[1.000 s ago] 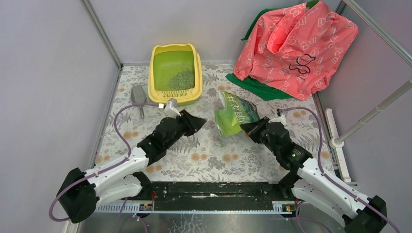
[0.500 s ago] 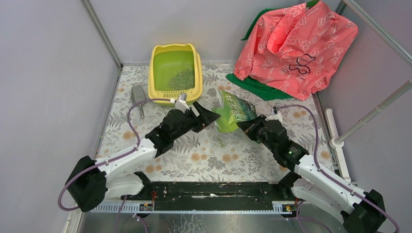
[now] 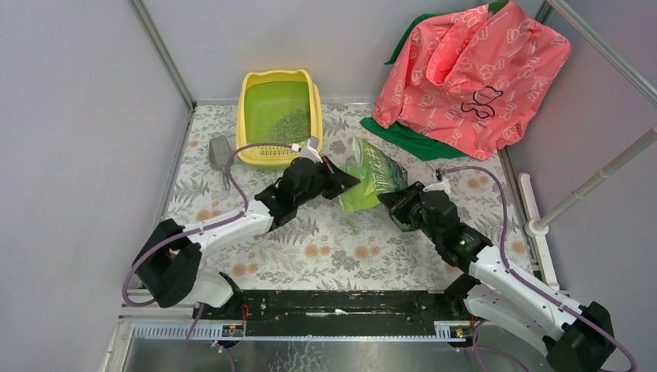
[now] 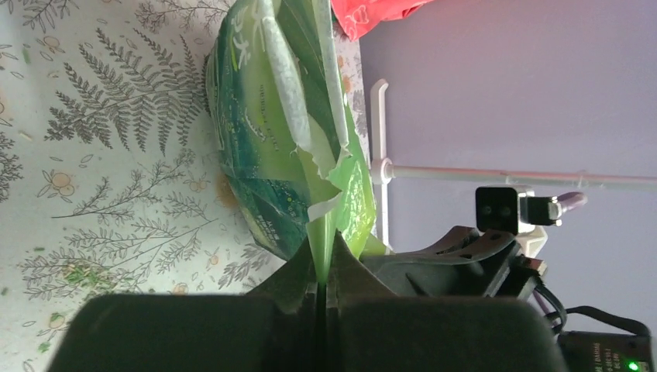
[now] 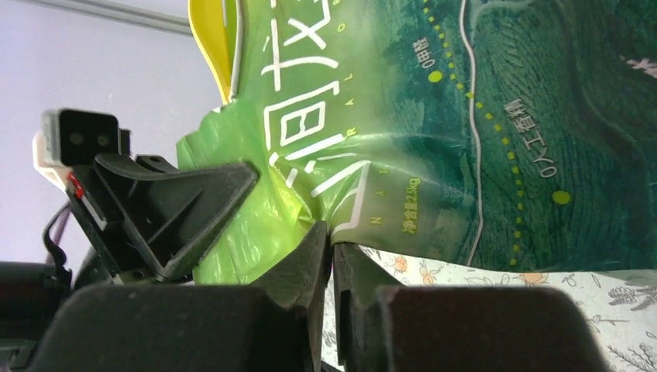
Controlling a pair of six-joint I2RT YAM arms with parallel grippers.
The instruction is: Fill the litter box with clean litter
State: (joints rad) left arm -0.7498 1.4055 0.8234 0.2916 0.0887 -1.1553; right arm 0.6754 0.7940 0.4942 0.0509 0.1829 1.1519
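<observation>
From above, the litter box (image 3: 252, 147) sits at the far edge of the surface (image 3: 333, 249), with clean litter (image 3: 290, 124) around its middle. The left wrist view shows the left gripper (image 4: 320, 267) clenched on the torn rim of the green bag (image 4: 259, 147). The right wrist view shows the right gripper (image 5: 331, 232) pinching a fold of it.

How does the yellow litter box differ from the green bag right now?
The litter box is a yellow tray lying flat, untouched; the green bag is crumpled and pinched by the left gripper and right gripper. The litter box shows loose litter; the green bag's contents are hidden. Both show green.
</observation>
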